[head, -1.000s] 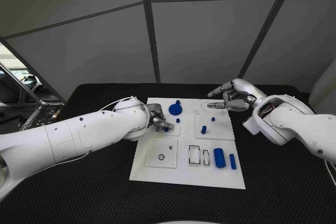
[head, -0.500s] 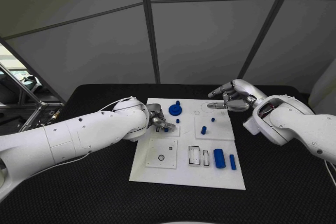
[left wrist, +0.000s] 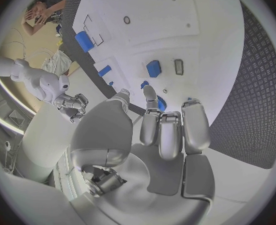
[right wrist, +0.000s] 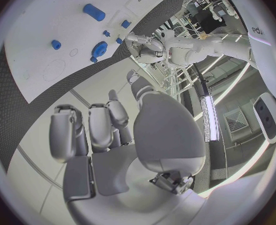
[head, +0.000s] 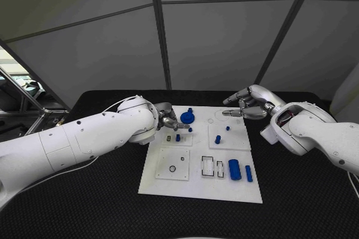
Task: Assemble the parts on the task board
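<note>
Head view: your silver left hand [head: 169,123] over white rectangular task board [head: 196,184], fingers [left wrist: 170,135] curled, empty; silver right hand [head: 245,105] at far edge, fingers [right wrist: 100,127] loosely spread, empty.

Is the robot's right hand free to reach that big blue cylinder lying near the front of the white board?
Probably yes. The right hand hovers at the task board's far right corner, holding nothing, and the big blue cylinder lies in the open on that same side. The left hand is across the board, out of the way.

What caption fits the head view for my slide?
Left hand hovers by the blue parts on the task board; right hand waits at its far edge.
</note>
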`<action>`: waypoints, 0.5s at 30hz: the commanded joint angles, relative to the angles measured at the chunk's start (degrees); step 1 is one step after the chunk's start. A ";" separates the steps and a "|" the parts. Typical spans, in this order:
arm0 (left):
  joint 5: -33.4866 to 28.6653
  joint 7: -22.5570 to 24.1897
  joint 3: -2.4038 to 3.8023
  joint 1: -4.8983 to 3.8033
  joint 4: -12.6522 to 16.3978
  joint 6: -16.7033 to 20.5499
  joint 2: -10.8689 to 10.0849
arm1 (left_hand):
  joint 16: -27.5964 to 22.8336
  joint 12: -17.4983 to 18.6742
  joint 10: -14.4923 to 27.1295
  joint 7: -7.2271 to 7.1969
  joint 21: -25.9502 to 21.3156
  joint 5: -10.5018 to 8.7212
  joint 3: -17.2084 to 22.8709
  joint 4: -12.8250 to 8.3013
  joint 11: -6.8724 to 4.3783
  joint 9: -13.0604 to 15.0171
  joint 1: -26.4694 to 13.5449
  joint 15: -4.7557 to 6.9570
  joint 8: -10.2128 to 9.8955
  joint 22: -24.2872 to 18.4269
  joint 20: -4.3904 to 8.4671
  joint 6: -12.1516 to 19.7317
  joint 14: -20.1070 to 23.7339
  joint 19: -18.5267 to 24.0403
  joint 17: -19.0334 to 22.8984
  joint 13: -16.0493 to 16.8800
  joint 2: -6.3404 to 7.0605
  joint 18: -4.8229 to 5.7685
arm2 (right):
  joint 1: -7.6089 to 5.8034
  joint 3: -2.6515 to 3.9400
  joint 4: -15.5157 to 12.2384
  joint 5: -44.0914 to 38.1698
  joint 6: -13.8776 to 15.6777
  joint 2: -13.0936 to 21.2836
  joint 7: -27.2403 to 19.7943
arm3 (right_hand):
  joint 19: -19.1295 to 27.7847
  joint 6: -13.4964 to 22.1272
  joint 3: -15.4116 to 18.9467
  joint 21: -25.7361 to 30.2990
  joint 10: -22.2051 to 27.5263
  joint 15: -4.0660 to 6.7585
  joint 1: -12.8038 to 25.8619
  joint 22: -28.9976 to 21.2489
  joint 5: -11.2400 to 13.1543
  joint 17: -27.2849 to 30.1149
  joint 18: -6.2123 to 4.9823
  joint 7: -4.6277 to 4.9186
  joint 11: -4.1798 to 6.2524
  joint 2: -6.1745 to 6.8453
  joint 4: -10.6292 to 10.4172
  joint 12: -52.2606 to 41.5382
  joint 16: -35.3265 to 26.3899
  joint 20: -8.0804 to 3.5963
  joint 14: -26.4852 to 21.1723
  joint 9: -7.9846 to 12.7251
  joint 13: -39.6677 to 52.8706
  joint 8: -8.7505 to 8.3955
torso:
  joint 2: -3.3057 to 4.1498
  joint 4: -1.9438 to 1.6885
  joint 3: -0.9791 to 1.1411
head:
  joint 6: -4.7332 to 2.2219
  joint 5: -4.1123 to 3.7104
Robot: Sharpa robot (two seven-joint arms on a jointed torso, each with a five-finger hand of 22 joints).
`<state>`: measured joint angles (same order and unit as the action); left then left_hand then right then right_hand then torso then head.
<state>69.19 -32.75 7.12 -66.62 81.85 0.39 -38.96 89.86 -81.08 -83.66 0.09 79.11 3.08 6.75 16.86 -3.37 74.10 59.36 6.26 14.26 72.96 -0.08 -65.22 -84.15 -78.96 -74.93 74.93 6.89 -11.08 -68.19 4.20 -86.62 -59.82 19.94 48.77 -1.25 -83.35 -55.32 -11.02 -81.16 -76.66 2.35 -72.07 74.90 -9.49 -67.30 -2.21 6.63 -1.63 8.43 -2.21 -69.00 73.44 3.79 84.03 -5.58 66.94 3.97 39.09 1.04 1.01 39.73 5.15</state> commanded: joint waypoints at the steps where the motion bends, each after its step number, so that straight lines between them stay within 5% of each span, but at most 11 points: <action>1: -0.52 -0.72 1.04 -0.15 0.57 -3.27 -0.49 | -0.42 1.10 -3.61 0.14 -0.61 -0.25 -0.48 -0.05 0.06 -0.16 1.06 0.05 -0.66 -0.64 -0.06 0.78 -5.67 0.77 -14.51 12.21 0.44 6.85 | -0.11 0.05 0.06 0.03 -0.12 0.05 -0.65 | -0.08 -0.22 0.11 0.30 -0.18 0.30 0.45 2.05 -0.28 0.05 -0.86 -0.07 -0.09 0.02 0.02 -0.04 -0.24 -0.11 1.02 -0.09 -0.08 -0.24 | -0.02 -0.02 0.03 | -0.11 -0.10; 5: -0.54 -0.59 2.48 -1.14 -0.50 -5.05 -0.80 | -2.44 6.39 -1.79 1.40 -3.68 -0.26 -0.05 -0.27 1.10 -2.67 3.52 -0.72 -4.37 -4.63 -0.66 3.66 -5.01 3.64 -12.55 10.79 -0.88 5.98 | -0.11 0.05 0.24 0.04 -0.11 0.09 -0.62 | -0.08 -0.21 0.11 0.30 -0.18 0.30 0.43 2.05 -0.28 0.01 -0.86 -0.07 -0.09 0.06 0.05 -0.05 -0.23 -0.11 1.03 -0.09 -0.07 -0.24 | 0.00 -0.05 0.03 | -0.19 -0.04; 9: -0.93 0.02 3.00 -3.07 -4.47 -6.14 0.19 | -3.84 10.35 -0.31 3.62 -6.27 0.13 -0.15 0.10 3.00 -10.58 6.43 -2.41 -10.54 -7.29 -2.28 5.64 -4.51 5.57 -11.27 9.72 -1.91 5.49 | -0.11 0.05 0.37 0.05 -0.12 0.01 -0.57 | -0.09 -0.21 0.11 0.30 -0.21 0.30 0.43 2.05 -0.28 0.02 -0.86 -0.07 -0.09 0.06 0.06 -0.09 -0.23 -0.11 1.03 -0.09 -0.03 -0.24 | 0.01 -0.03 0.05 | -0.37 0.03; 15: -1.24 0.62 2.72 -4.96 -11.76 -9.04 2.77 | -3.54 10.57 -0.33 3.64 -6.55 -0.21 -0.70 -0.29 3.09 -13.97 7.28 -2.56 -10.74 -7.30 -2.62 4.94 -4.63 5.40 -11.55 9.67 -2.19 5.33 | -0.12 0.05 0.48 0.05 -0.21 -0.21 -0.47 | -0.09 -0.21 0.11 0.30 -0.21 0.30 0.43 2.05 -0.28 0.02 -0.86 -0.07 -0.09 0.06 0.06 -0.09 -0.23 -0.11 1.03 -0.09 -0.03 -0.24 | 0.16 0.16 -0.02 | -0.57 0.11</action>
<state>68.59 -32.78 9.97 -71.38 71.13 -4.95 -36.55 86.20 -70.50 -83.88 3.73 72.70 3.08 6.48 16.59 -0.48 60.40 66.20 4.00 3.65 65.61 -2.32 -60.02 -83.96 -73.42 -74.93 74.92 4.69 -11.09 -68.18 4.20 -86.10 -59.80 19.93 48.60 -1.26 -83.35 -55.32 -11.02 -81.16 -76.66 2.35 -72.07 74.90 -9.49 -67.31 -2.21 6.63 -1.63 8.43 -2.21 -68.99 73.44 3.79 84.03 -5.57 66.94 3.97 39.12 1.07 1.04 39.20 5.26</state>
